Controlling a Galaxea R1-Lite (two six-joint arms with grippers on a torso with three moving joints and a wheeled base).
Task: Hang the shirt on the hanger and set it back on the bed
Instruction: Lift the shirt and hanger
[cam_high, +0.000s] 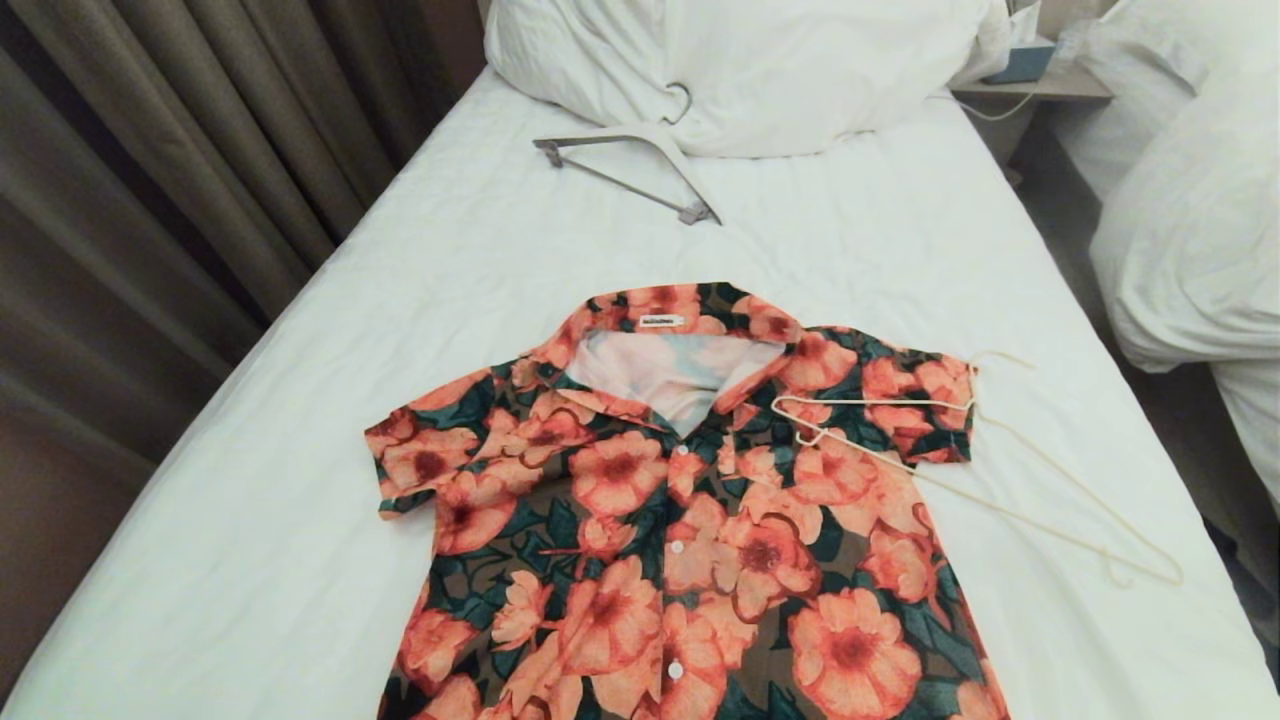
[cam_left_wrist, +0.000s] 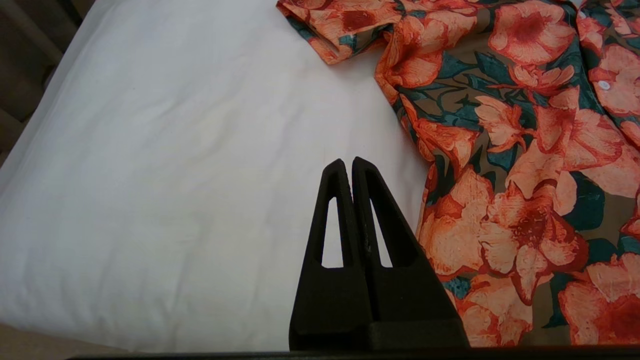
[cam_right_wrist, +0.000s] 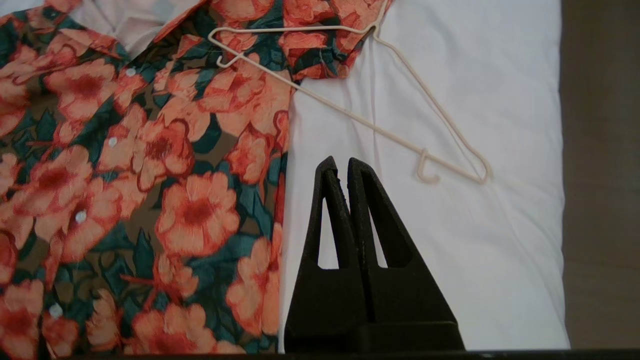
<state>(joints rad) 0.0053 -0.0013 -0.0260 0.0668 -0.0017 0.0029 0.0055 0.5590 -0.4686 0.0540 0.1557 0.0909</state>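
The floral shirt (cam_high: 680, 520) lies flat and buttoned on the white bed (cam_high: 300, 480), collar toward the pillow. The thin cream wire hanger (cam_high: 985, 470) rests partly on the shirt's right shoulder and sleeve, its far end out on the sheet. In the right wrist view the shirt (cam_right_wrist: 150, 175) lies to one side and the hanger (cam_right_wrist: 400, 105) lies beyond my right gripper (cam_right_wrist: 341, 162), which is shut and empty above bare sheet. My left gripper (cam_left_wrist: 348, 163) is shut and empty above the sheet beside the shirt's other side (cam_left_wrist: 525, 165). Neither arm shows in the head view.
A thicker white hanger with a grey crossbar (cam_high: 640, 165) lies near the big white pillow (cam_high: 740, 70). Curtains (cam_high: 180, 170) hang left of the bed. A second bed with a puffy duvet (cam_high: 1190, 220) stands at the right, with a nightstand (cam_high: 1030, 85) between.
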